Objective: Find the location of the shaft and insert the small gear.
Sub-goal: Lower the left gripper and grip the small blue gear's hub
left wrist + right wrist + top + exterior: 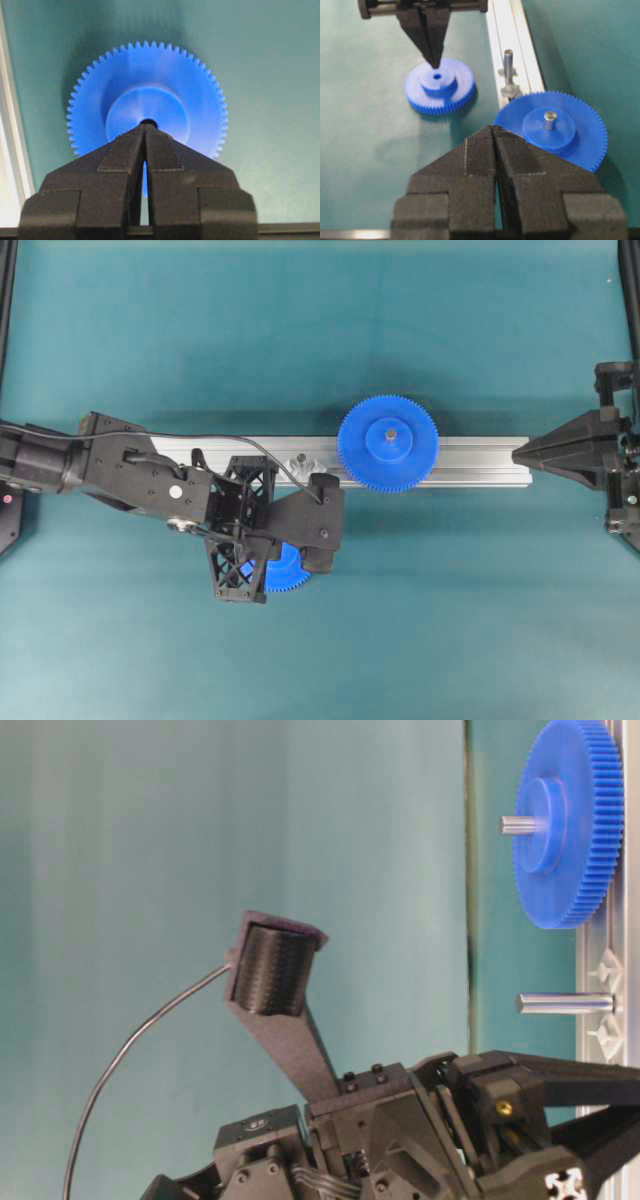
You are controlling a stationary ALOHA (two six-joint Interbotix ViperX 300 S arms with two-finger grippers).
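Left gripper point(435, 62) pinched narrow, empty, poised above small gear point(439, 85); right gripper point(493, 129) likewise narrow; shaft point(508, 64) bare

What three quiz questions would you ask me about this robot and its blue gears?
1. True or false: the small gear is already on the shaft.
2. Where does the small gear lie? A: on the green table. B: on the metal rail. C: on top of the larger gear.
3. Fill in: the fingers of the left gripper are ____ (open or shut).
Key: 1 false; 2 A; 3 shut.
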